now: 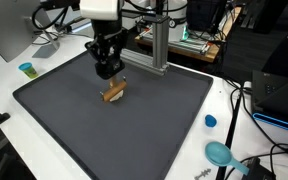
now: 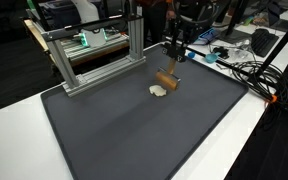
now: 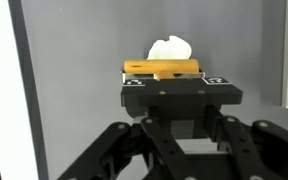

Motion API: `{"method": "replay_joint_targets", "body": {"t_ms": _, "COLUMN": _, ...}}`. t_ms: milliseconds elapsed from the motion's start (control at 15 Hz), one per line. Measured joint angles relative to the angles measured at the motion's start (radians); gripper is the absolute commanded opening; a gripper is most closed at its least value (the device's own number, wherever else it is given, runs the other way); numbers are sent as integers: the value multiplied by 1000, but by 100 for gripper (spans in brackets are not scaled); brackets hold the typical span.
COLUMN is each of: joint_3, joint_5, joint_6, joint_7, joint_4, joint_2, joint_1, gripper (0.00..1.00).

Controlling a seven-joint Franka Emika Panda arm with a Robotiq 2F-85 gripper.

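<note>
My gripper point(image 1: 109, 70) hangs over the far middle of the dark grey mat point(image 1: 144, 130) and is shut on a tan wooden roller point(image 1: 114, 92). The roller lies crosswise at the fingertips in the wrist view point(image 3: 162, 69), with the gripper point(image 3: 174, 82) coming in from the bottom. A small white crumpled object point(image 3: 170, 48) sits on the mat just beyond the roller. In an exterior view the roller is held above this white object point(image 2: 158, 90), in the gripper point(image 2: 173, 62).
An aluminium frame point(image 1: 159, 45) point(image 2: 94, 55) stands at the mat's far edge. On the white table are a small blue cup point(image 1: 26, 69), a blue cap point(image 1: 210, 121) and a teal object point(image 1: 220, 153). Cables point(image 2: 246, 72) run along one side.
</note>
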Motion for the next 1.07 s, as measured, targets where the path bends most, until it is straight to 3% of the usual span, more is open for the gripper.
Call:
{"method": "replay_joint_targets", "body": {"t_ms": 67, "joint_3": 3, "joint_5": 0, "joint_6": 20, "joint_7": -1, "joint_4": -34, "joint_2": -20, "joint_1": 2, "gripper": 46}}
{"method": "replay_joint_targets", "body": {"t_ms": 133, "joint_3": 3, "joint_5": 1, "joint_6": 23, "joint_7": 1, "joint_4": -48, "joint_2": -30, "joint_1": 5, "gripper": 46}}
{"method": "replay_joint_targets", "body": {"t_ms": 200, "joint_3": 3, "joint_5": 1, "joint_6": 23, "joint_7": 1, "joint_4": -48, "joint_2": -29, "joint_1": 5, "gripper": 21}}
{"method": "replay_joint_targets", "body": {"t_ms": 667, "joint_3": 1, "joint_5": 1, "joint_6": 22, "joint_7": 15, "joint_4": -50, "joint_2": 5, "joint_1": 13, "gripper": 21}}
{"method": "replay_joint_targets", "body": {"t_ms": 1067, "joint_3": -9, "joint_5": -38, "joint_6": 25, "joint_7": 102, "joint_4": -62, "joint_2": 21, "joint_1": 33, "gripper": 21}}
